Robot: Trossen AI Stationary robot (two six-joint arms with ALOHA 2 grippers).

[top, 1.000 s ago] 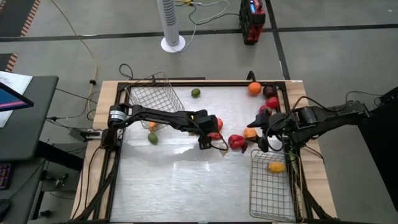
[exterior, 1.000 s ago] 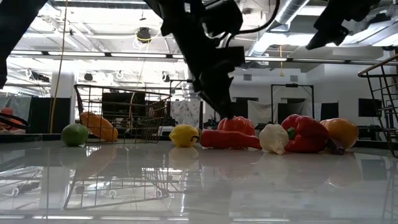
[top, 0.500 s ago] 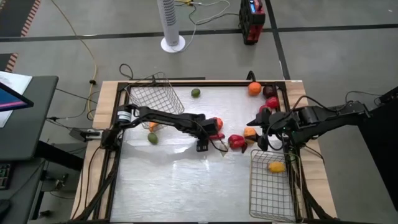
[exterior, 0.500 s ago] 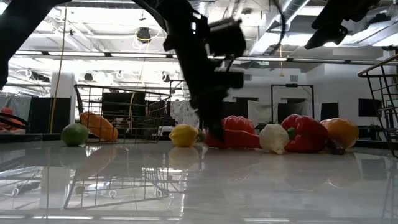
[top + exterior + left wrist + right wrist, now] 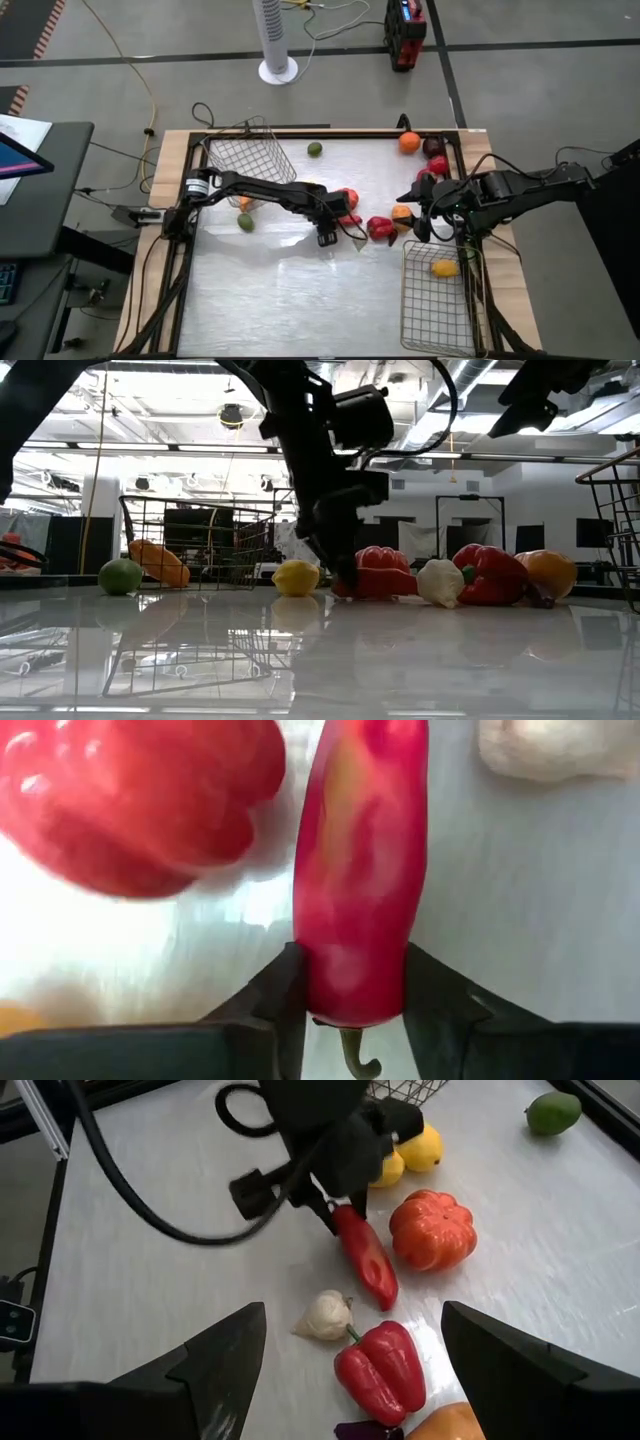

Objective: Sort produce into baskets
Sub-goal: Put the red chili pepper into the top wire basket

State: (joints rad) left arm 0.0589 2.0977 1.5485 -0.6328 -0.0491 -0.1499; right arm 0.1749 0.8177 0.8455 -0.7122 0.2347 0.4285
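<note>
Left end effector (image 5: 338,1215) pinching a long red pepper (image 5: 366,1260) beside red tomato (image 5: 432,1229), garlic (image 5: 325,1316) nearby.

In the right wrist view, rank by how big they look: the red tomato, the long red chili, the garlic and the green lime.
1. Long red chili and red tomato: close, the chili longer, the tomato bulkier, so unranked.
2. Garlic.
3. Green lime: looks smallest, but it lies farthest from the camera, so garlic versus lime is unsure.
</note>
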